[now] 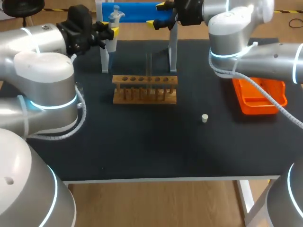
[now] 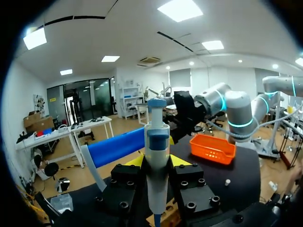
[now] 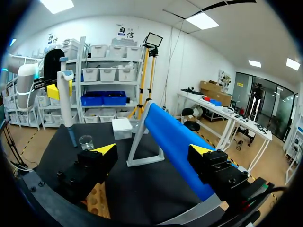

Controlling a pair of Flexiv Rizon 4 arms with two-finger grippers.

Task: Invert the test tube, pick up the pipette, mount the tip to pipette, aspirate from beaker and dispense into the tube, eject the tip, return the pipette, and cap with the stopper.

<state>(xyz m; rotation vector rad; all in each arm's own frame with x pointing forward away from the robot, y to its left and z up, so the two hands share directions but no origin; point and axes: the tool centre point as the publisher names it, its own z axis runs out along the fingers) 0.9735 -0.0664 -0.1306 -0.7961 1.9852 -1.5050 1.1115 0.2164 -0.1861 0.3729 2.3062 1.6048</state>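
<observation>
The pipette (image 2: 157, 156) stands upright, clamped between the left gripper's (image 2: 157, 164) 2 fingers, held up beside the blue stand (image 1: 137, 12). Its lower end looks bluish; I cannot tell whether a tip is on. I judge pickup done and tip mounting next, which calls for pressing the shaft straight down into a tip. The tube (image 1: 149, 71) stands in the rack (image 1: 145, 89); the beaker (image 3: 86, 141) waits beyond. The right gripper (image 3: 154, 151) hangs spread and empty at the stand's bar.

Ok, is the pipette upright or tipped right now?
Upright. In the left wrist view the pipette stands vertical in the left gripper, with a finger against each side. The right wrist view also shows it vertical.
</observation>
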